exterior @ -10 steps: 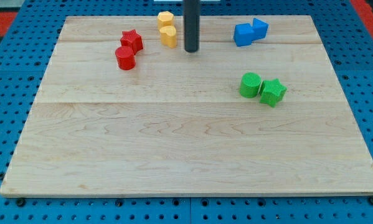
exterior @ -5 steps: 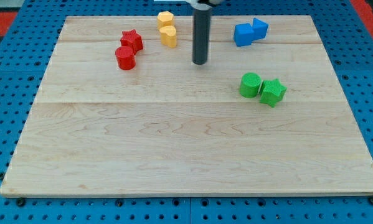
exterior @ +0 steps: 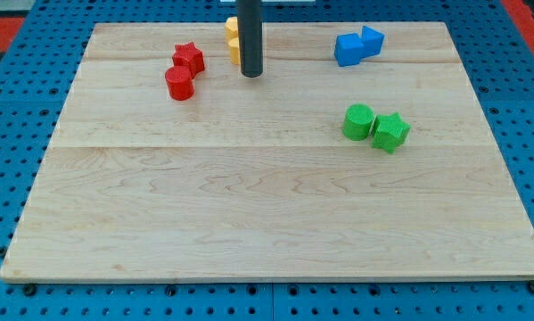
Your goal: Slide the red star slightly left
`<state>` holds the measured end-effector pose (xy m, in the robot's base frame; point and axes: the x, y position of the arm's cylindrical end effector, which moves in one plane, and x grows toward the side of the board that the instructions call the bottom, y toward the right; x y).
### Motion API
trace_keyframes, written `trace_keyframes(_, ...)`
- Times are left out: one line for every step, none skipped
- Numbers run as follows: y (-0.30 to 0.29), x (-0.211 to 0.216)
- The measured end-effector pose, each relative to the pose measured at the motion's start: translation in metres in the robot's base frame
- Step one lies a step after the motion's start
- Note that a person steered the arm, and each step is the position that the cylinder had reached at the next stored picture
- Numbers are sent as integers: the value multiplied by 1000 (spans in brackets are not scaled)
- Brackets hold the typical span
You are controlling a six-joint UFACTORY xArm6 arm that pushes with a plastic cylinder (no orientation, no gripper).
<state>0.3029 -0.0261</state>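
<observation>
The red star lies near the top left of the wooden board. A red cylinder touches it just below and to the left. My tip rests on the board to the right of the red star, a short gap away. The rod stands in front of two yellow blocks and hides most of them.
Two blue blocks sit together at the top right. A green cylinder and a green star touch at the right of the board. A blue pegboard surrounds the board.
My tip first moved down and right, away from the yellow blocks, then swung back up and left. It now stands in front of the yellow blocks, closer to the red star. No block has moved.
</observation>
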Motion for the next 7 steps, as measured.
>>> trace_keyframes(-16, 0)
trace_keyframes(-34, -2)
trace_keyframes(-59, -18)
trace_keyframes(-88, -34)
trace_keyframes(-104, -39)
trace_keyframes(-112, -42)
trace_keyframes(-112, -46)
